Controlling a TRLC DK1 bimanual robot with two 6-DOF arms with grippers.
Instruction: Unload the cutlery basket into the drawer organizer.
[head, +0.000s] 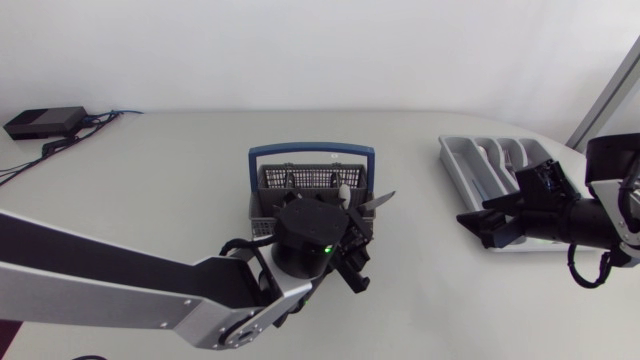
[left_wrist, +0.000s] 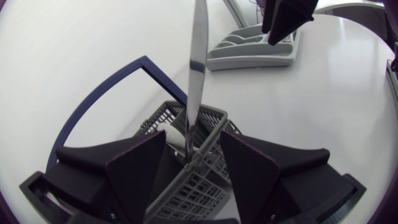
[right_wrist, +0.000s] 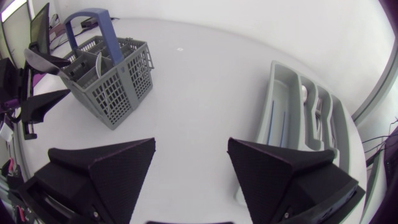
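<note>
The cutlery basket (head: 300, 182) reads mid grey to me, its walls a fine square grid of holes, with a dark blue handle (head: 310, 151). The drawer organizer (head: 470, 160) is a paler, plain grey. The knife (left_wrist: 198, 56) is bright silver. My left gripper (left_wrist: 193, 142) and right gripper (right_wrist: 191, 143) are matte black. A green light (head: 327, 249) glows on the black wrist. The table (head: 170, 180) is plain off-white.

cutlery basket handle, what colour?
Blue handle, on a grey mesh basket. Shows best in the right wrist view.
</note>
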